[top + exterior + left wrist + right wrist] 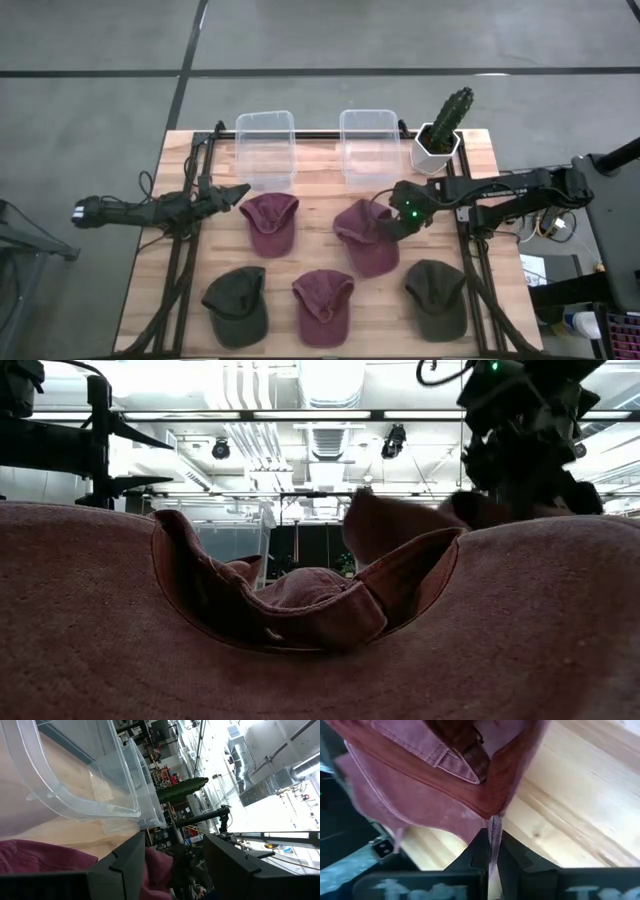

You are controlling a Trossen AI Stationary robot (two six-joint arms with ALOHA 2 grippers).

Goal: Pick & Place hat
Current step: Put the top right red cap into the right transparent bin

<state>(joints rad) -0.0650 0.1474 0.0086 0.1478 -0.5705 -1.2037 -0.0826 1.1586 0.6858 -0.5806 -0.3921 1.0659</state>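
Pinching maroon cap (364,238) edge: right gripper (392,226) | long axis 12–6, brim toward 6 | left gripper (238,192) spread, empty

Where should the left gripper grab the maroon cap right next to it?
Judging from above, take the maroon cap by its back rim, the edge nearest the left gripper. It lies flat with the brim toward the table's front, so come down on that thin fabric edge.

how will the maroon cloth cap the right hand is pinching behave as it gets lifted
Probably floppy: the maroon cloth cap folds and sags where the right hand pinches a thin edge of its fabric. It looks light, since so small a pinch raises that side. Its brim may stay stiffer and dangle, so the cap could swing on the way to the clear plastic bin.
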